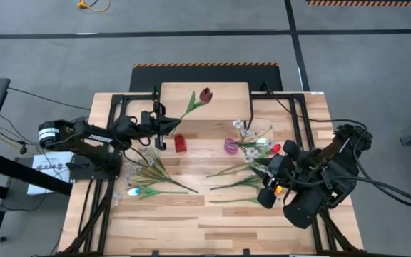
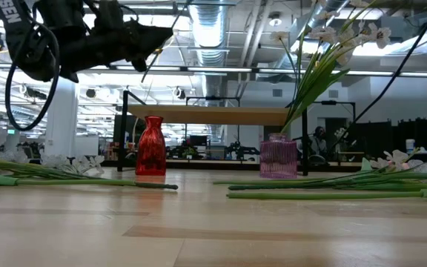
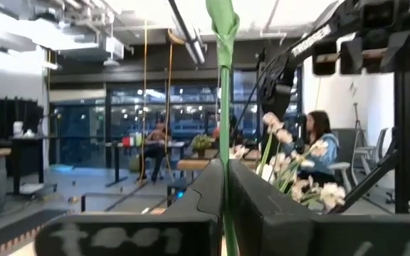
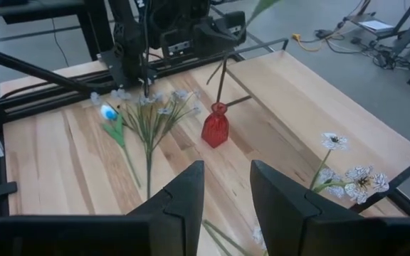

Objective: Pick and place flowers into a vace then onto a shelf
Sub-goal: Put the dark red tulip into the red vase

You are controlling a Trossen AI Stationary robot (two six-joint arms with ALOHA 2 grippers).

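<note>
My left gripper (image 1: 161, 130) (image 2: 151, 41) hovers above the table near the red vase (image 1: 180, 143) (image 2: 151, 146) and is shut on a dark red tulip (image 1: 205, 94). The tulip's head is over the shelf (image 1: 223, 107). The stem's lower end (image 4: 221, 85) points down at the red vase (image 4: 216, 126); whether it is in the mouth I cannot tell. My right gripper (image 1: 264, 182) (image 4: 226, 206) is open above the table's right half and holds nothing. A purple vase (image 1: 231, 145) (image 2: 279, 159) holds a spray of white blossoms (image 2: 325, 52). My left gripper pinches the tulip's green stem (image 3: 224, 142) between its two fingers, low on the stem and far from the head. The fingers lie across the stem. The flower is lifted clear of the table, with the stem slanting up toward the far edge and the head leaning over the shelf.
Loose flowers lie flat on the table in two bunches, one on the left (image 1: 148, 178) (image 2: 50, 170) and one on the right (image 1: 237, 178) (image 2: 347, 184). The near third of the table (image 1: 205, 228) is bare wood. A person sits in the room behind (image 3: 319, 142).
</note>
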